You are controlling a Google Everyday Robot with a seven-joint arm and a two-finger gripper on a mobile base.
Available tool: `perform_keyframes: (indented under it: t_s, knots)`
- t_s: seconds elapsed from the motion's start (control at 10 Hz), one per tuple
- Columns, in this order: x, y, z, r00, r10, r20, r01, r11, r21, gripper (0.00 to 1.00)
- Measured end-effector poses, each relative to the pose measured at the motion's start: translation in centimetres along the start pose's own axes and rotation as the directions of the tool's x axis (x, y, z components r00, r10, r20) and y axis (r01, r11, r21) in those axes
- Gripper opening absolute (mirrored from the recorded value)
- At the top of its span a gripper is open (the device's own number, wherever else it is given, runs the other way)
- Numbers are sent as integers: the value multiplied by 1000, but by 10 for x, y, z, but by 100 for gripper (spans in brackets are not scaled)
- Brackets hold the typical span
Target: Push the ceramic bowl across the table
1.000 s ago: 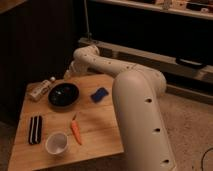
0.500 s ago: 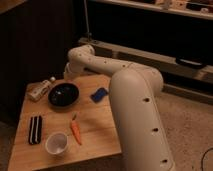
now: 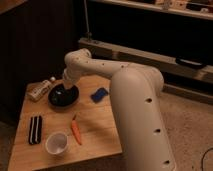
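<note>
The glossy black ceramic bowl (image 3: 63,95) sits on the light wooden table (image 3: 100,120), toward its far left. My white arm reaches from the lower right over the table, and its end bends down over the bowl. The gripper (image 3: 64,86) is at the bowl's far rim, mostly hidden behind the wrist. The small translucent white cup (image 3: 56,143) stands near the table's front edge.
A white tube-like bottle (image 3: 40,91) lies left of the bowl. A blue sponge (image 3: 99,94) lies to its right. An orange carrot (image 3: 75,131) and a black striped object (image 3: 34,129) lie nearer the front. A dark cabinet stands behind.
The arm's end has moved toward the front and slightly down, from just beyond the bowl's far rim to right over the bowl. The bowl appears to stay in place.
</note>
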Motion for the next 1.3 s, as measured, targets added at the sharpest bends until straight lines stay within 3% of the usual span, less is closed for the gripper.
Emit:
perform_keyframes:
  t_s: [0.4,0.7,1.3]
  knots:
    - [16,5,28,999,-6,-48,4,999,-32,0]
    - [37,14,45,992,-17,-127,12,999,-43,0]
    - [71,12,55,960,-23,-281,8,999,-53,0]
